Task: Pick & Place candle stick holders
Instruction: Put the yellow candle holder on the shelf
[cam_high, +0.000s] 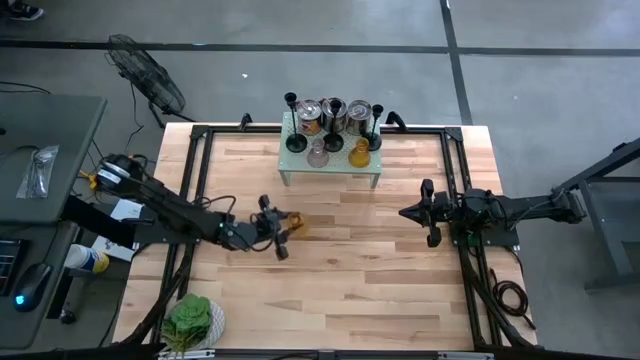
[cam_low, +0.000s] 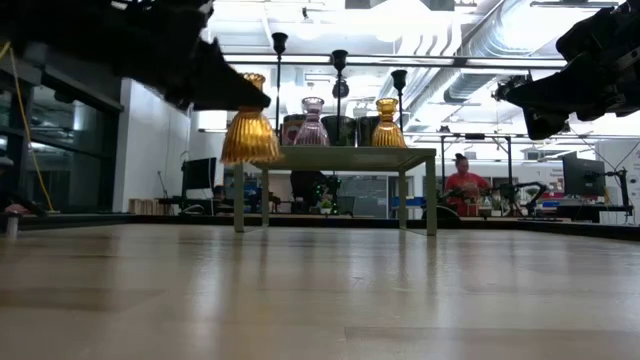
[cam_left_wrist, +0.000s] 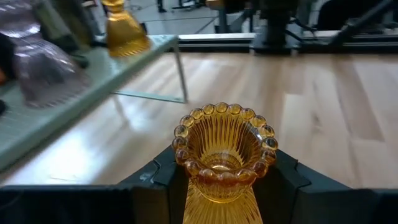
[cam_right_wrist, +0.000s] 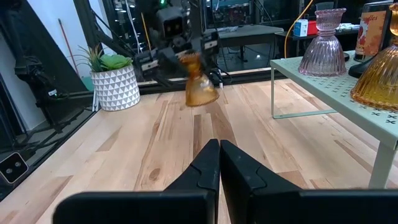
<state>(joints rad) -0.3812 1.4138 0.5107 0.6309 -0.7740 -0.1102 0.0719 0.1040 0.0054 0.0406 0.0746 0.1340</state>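
Amber holder (cam_left_wrist: 222, 155) is clamped between the left hand's (cam_high: 281, 228) fingers (cam_left_wrist: 283, 180), held clear above the desk (cam_high: 340, 270), scalloped rim pointing up. In the low view it hangs well above the wood, flared base down, level with the shelf top.

Ahead of the left hand: the small green shelf (cam_high: 332, 160) at the desk's far edge. On it, the second amber holder (cam_high: 360, 153) and the pink glass holder (cam_high: 317, 154) at the front, three black stemmed holders (cam_high: 292, 122) and some tins (cam_high: 333, 113) behind. From the left wrist, the pink one and the other amber one both sit on the shelf top, off to one side of the held piece.

Right hand (cam_high: 408, 213) is clenched, nothing in it, hovering over the desk's right side, well apart from the left hand and from the shelf, pointing toward the left hand across open wood.

Behind the left hand, at the desk's near left corner: a potted plant (cam_high: 190, 322) in a white patterned pot. A person in red (cam_low: 462, 181) is in the room beyond.
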